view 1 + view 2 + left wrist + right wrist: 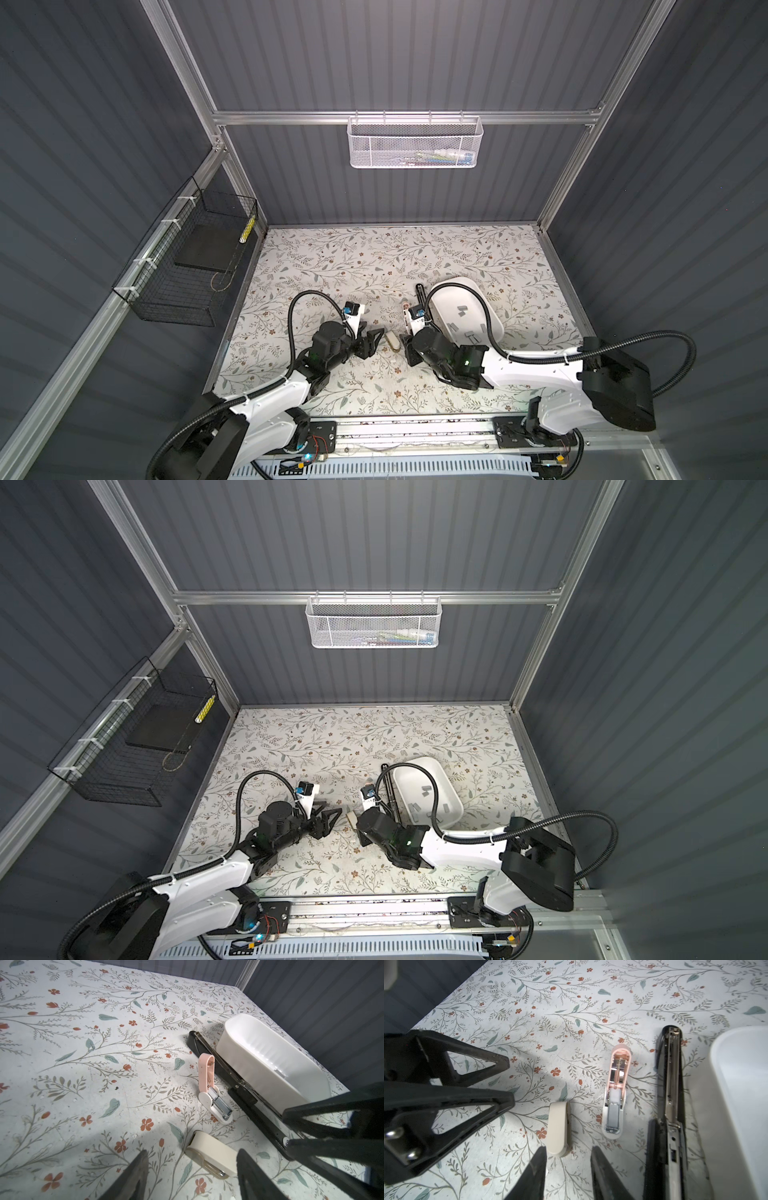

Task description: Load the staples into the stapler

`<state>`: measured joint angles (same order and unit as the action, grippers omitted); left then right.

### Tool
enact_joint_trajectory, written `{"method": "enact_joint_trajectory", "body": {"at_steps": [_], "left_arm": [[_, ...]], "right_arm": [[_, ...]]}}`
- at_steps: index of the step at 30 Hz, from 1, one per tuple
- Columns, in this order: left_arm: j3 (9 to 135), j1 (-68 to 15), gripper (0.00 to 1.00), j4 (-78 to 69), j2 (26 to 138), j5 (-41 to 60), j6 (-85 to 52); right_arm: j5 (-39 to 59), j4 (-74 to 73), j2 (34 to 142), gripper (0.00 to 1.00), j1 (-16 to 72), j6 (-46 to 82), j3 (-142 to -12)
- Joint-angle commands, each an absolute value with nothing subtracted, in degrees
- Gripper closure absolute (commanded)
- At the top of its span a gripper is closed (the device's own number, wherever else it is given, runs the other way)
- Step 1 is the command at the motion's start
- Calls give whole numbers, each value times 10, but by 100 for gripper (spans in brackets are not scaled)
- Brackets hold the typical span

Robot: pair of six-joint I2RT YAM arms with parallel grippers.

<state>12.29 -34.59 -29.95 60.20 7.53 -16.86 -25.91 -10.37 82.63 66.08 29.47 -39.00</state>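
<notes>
**No legible writing**

No text, brand, number or sign can be read in any view. The packets in the white mesh basket, upper middle of both top views, carry coloured print too small to make out. The black stapler, pink stapler and cream stapler show no readable marks.

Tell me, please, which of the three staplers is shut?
The cream stapler: its top lies flat on its base. The pink stapler and the black stapler are both swung open, with their metal channels showing.
</notes>
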Motion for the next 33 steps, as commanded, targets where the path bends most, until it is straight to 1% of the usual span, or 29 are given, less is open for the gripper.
{"method": "enact_joint_trajectory", "body": {"at_steps": [1,6,12,20,24,30,33], "left_arm": [[138,-350,30,-263,577,87,-180],[145,-350,30,-233,554,88,-187],[137,-350,28,-234,529,81,-189],[141,-350,28,-213,518,74,-181],[143,-350,28,-213,519,70,-182],[145,-350,29,-204,523,58,-183],[146,-350,29,-199,518,41,-185]], "right_arm": [[-286,-67,840,60,659,300,-378],[-272,-38,885,57,641,306,-404],[-220,-35,915,53,606,298,-419],[-188,-33,973,51,579,286,-454],[-192,-27,993,51,569,281,-467],[-193,-26,1029,53,556,277,-484],[-192,-25,1037,61,556,274,-485]]}}
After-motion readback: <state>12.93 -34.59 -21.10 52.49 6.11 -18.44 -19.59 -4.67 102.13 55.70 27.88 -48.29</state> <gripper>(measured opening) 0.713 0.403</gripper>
